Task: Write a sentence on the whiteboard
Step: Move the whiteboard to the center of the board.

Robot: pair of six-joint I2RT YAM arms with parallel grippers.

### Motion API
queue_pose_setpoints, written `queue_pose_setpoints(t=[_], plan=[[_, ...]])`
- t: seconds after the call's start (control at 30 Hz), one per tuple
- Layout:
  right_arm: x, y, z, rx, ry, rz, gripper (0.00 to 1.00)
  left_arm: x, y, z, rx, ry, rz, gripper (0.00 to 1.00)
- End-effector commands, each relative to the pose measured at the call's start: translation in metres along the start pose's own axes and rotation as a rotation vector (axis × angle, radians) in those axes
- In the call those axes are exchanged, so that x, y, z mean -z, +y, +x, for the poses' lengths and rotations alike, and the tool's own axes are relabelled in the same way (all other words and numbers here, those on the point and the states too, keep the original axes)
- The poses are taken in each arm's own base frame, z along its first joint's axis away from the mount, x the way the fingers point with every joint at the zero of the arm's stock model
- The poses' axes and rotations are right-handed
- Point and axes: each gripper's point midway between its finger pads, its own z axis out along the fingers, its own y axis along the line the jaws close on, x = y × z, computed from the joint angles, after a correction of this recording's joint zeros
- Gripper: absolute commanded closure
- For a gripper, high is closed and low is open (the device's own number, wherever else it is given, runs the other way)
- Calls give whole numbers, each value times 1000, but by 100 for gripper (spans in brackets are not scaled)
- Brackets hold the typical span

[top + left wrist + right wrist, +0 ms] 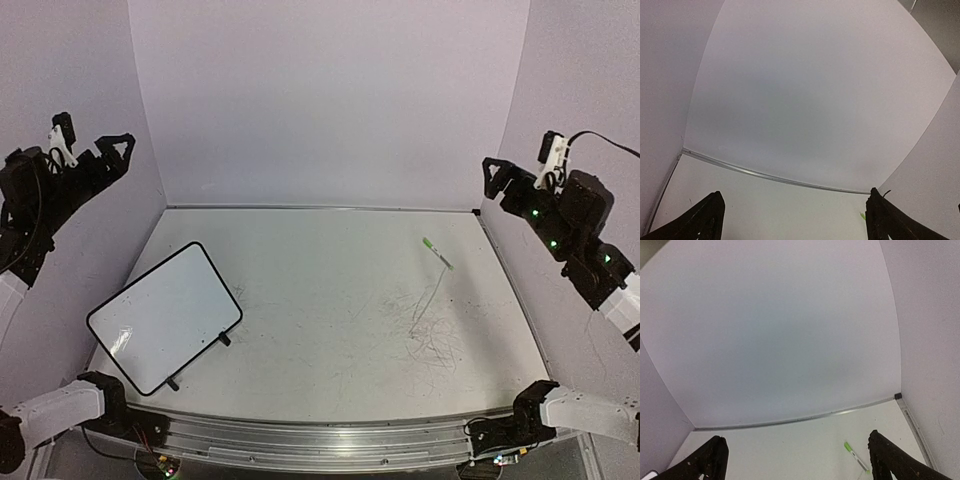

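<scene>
Whiteboard (pixel 165 318) lies flat on the surface (pixel 330 300), low beneath the left claw (pixel 112 150) and well apart from it, close to the surface's near left corner. It is turned at a slant, its two small black feet on the edge facing the near side. Its face shows plain glossy white with a patch of glare.

Left claw hangs high by the left wall, its jaws spread wide with nothing between them; in its own wrist view (pixel 795 220) the two dark fingers (pixel 705 222) stand at opposite sides, with bare surface, back wall and a bit of the green pen between.

Right claw (pixel 497 175) is raised by the right wall, likewise wide open and holding nothing (pixel 797 457). A green pen (pixel 437 252) lies on the surface below this claw and toward the middle, well apart from it; the right wrist view shows it (pixel 856 456) just inside the right finger (pixel 887 460). Faint grey scribbles (pixel 430 335) mark the surface nearer than the pen.
</scene>
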Motion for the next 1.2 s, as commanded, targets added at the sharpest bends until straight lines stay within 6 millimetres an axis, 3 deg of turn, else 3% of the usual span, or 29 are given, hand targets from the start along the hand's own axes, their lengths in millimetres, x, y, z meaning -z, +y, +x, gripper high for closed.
queue_pose_setpoints(t=[0.0,0.17,0.37,0.43,0.57,0.73,0.8,0.97,1.0,1.17], plan=[[-2,-3,10,-12,34,15,2,0,-12,-3,-15,21,51,1],[-15,-1,43,6,117,-6,2,-3,-11,10,-12,75,62,1],[-38,33,100,-9,318,-178,2,-9,-10,35,-3,174,86,1],[-43,53,122,-23,388,-269,2,-10,-9,44,-3,204,90,1],[-49,111,175,7,513,-430,2,-12,-4,59,-10,247,89,1],[-43,196,268,113,697,-562,2,-11,0,70,-23,273,89,1],[-32,237,308,161,758,-620,2,-11,0,73,-30,285,94,1],[6,324,383,229,851,-739,2,-10,2,79,-52,304,92,1],[13,332,404,242,892,-737,2,-10,2,79,-55,306,90,1],[36,368,460,290,967,-756,2,-7,2,83,-48,315,97,1]])
